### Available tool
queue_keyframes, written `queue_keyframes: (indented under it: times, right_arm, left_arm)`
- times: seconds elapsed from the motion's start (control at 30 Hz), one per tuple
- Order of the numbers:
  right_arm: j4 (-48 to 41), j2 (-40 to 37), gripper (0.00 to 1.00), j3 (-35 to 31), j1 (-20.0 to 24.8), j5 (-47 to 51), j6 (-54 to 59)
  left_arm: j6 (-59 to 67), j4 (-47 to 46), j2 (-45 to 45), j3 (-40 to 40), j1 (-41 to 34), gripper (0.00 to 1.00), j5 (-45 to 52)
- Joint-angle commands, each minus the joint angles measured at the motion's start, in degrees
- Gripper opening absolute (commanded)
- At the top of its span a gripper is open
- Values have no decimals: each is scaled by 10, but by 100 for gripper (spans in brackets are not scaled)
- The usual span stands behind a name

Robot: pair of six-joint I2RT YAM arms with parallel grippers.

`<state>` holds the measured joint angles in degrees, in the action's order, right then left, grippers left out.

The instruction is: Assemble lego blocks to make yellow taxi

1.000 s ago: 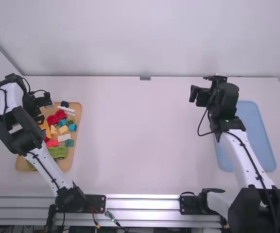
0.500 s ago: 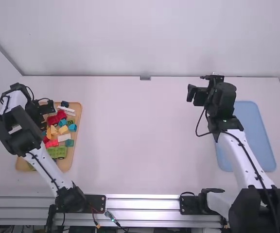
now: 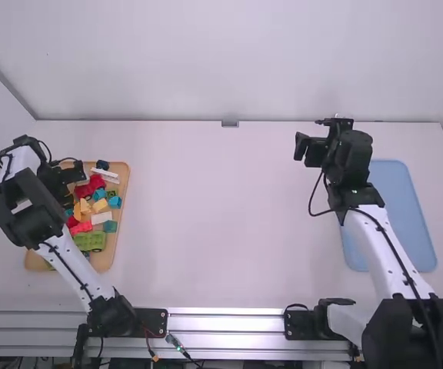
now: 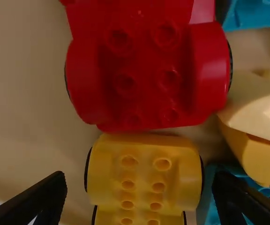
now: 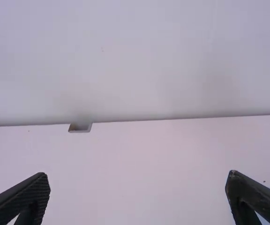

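My left gripper [image 3: 69, 197] hangs low over the left part of the wooden tray [image 3: 121, 171], which holds the loose blocks. In the left wrist view the left gripper [image 4: 139, 186] is open, one finger on each side of a yellow wheeled block [image 4: 143, 171], not closed on it. A red wheeled block [image 4: 146, 77] lies right beside the yellow one. Over the right side of the table stands my right gripper [image 3: 323, 141]. The right wrist view has the right gripper [image 5: 138, 183] open, with nothing between its fingers.
Pale yellow [image 4: 261, 117] and blue [image 4: 254, 11] blocks crowd beside the wheeled ones. A green block [image 3: 91, 241] is at the tray's near part. A blue tray [image 3: 406, 207] lies at the right, partly under the right arm.
The left gripper has come down lower over the tray. My right gripper has shifted slightly left.
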<state>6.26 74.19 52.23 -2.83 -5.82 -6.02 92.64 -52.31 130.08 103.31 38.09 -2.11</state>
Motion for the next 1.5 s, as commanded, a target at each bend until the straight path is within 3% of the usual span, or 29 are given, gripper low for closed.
queue_keyframes:
  times: [0.0,0.67,0.77,0.83,1.17,1.23,1.3,1.47]
  right_arm:
    - [2,4,99,21,-1,0,-2]
    - [4,4,99,21,-3,-2,-2]
    - [6,4,99,21,-1,-2,-2]
    - [6,4,99,21,-2,-2,-2]
    - [11,4,99,21,-5,-2,-2]
    - [12,4,99,21,-5,-2,-2]
    - [14,4,99,21,-5,-2,-2]
    - [14,4,99,21,-5,-1,0]
  left_arm:
    - [1,-1,15,-9,2,83,16]
    - [-31,36,19,-43,9,80,14]
    - [-26,47,19,-52,9,72,-3]
    - [-26,48,18,-53,9,59,-3]
    - [-65,52,13,-31,-2,54,-10]
    - [-87,27,3,-6,-16,51,-24]
    - [-106,-6,-8,19,-29,55,-24]
    - [-170,-87,-29,86,-70,41,13]
